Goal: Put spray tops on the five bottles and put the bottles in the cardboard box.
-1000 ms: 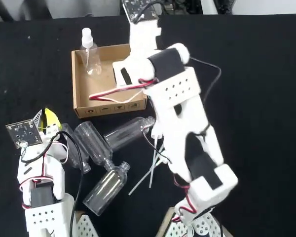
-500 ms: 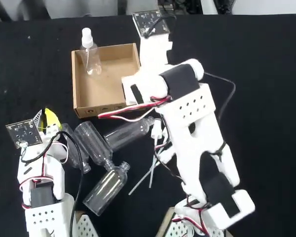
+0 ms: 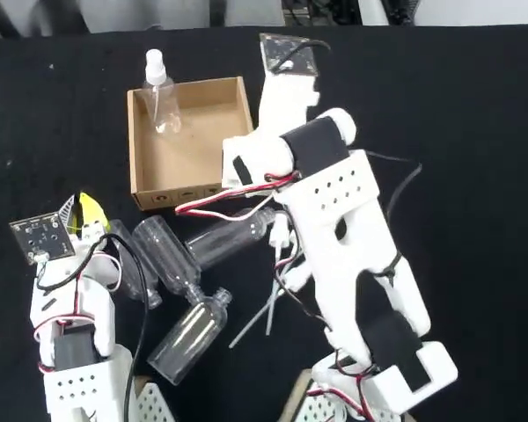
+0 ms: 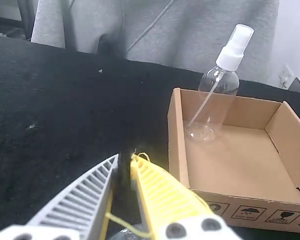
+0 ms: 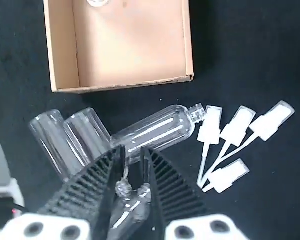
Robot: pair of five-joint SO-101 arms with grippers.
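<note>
A clear bottle with a white spray top (image 3: 161,98) stands in the far left corner of the cardboard box (image 3: 141,171); the left wrist view shows this bottle (image 4: 217,92) and the box (image 4: 176,145) too. Several uncapped bottles (image 3: 224,236) lie in front of the box, also in the right wrist view (image 5: 160,129). Loose spray tops (image 5: 238,127) lie beside one bottle's neck. My right gripper (image 5: 131,149) hangs shut and empty high above the lying bottles. My left gripper (image 4: 125,160) is shut and empty, low near the table's front left (image 3: 86,211).
The table is black cloth (image 3: 475,132), with open room at the right and far left. The right arm's white body (image 3: 334,220) rises over the spray tops (image 3: 282,236) and the box's right edge. A grey cloth (image 4: 155,30) hangs behind the table.
The right arm has swung to the right, off the box's right half, so more of the box floor shows. The left arm and the bottles have not moved.
</note>
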